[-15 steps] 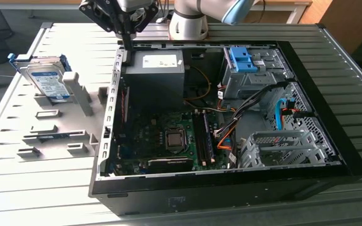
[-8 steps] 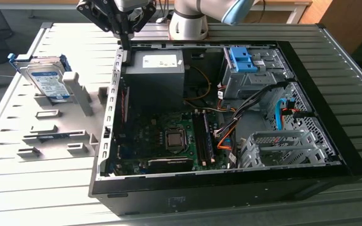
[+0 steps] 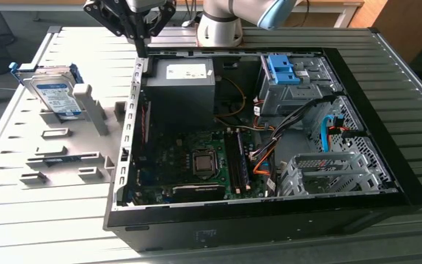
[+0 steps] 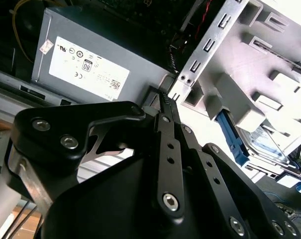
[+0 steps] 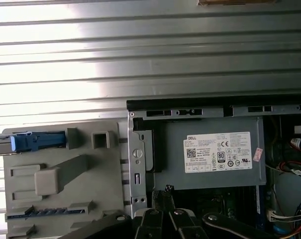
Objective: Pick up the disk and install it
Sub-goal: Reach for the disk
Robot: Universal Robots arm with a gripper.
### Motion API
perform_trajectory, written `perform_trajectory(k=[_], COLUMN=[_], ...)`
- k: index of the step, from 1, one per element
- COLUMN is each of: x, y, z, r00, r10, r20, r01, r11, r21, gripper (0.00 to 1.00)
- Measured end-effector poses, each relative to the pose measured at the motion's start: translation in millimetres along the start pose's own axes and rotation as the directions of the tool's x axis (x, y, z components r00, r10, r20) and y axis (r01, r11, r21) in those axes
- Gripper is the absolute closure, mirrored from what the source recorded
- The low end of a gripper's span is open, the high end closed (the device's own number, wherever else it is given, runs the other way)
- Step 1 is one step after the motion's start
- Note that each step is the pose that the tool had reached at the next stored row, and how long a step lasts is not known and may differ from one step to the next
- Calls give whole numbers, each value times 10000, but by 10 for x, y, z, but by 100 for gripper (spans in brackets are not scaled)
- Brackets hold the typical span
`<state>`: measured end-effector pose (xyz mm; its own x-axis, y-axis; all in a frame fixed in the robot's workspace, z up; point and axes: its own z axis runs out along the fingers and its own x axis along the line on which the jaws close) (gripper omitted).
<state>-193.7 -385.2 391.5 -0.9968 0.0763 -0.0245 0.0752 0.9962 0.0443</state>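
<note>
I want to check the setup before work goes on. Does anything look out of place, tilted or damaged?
Nothing looks damaged or spilled. The disk stands propped at a tilt in its grey rack beside the open computer case, which seems intended.

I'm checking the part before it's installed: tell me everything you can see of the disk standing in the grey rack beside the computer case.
The flat rectangular silver-grey metal disk carries a blue-and-white label on its face and blue plastic rails along its edges. It stands on edge, leaning slightly, in the light grey plastic rack, to the exterior view's left of the open black computer case. Only the rack seems to touch it; the black hand hangs apart, over the case's edge.
</note>
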Motion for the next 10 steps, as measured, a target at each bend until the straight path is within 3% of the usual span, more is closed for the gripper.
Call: perform_trajectory(k=[10], x=[34], y=[27], z=[2], r00=[10000], r10=[-1], r20=[0], r01=[1], r11=[10000], r21=[0], gripper=[89])
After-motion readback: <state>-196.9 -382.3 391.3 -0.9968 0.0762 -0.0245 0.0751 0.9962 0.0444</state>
